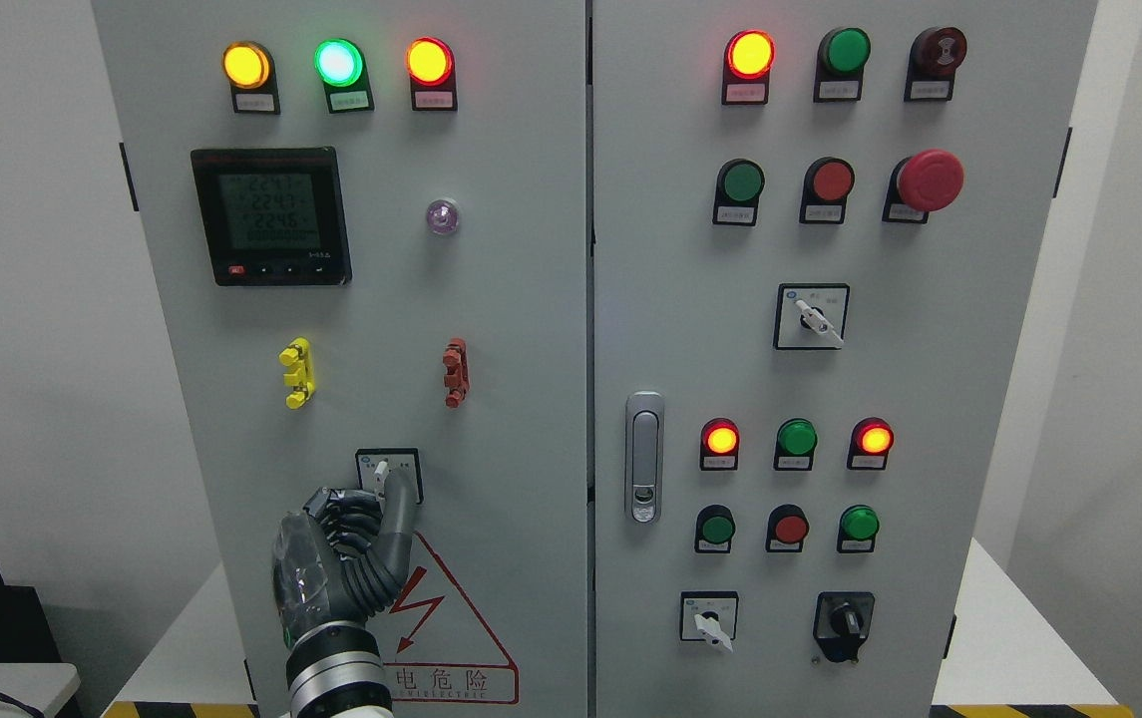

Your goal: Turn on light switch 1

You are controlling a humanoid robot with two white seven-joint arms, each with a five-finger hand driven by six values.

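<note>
A small rotary selector switch with a white knob sits in a black-framed plate low on the left cabinet door. My left hand comes up from the bottom edge and is at that switch. Its dark fingers are curled just left of the knob, and one longer finger runs up the knob's right side, so the knob is pinched between them. Only the knob's white tip shows above the fingers. My right arm is out of view.
Above the switch are yellow and red handles, a digital meter and three lit lamps. A warning triangle lies beside my wrist. The right door carries a latch, lamps, buttons, a red emergency stop and several selector switches.
</note>
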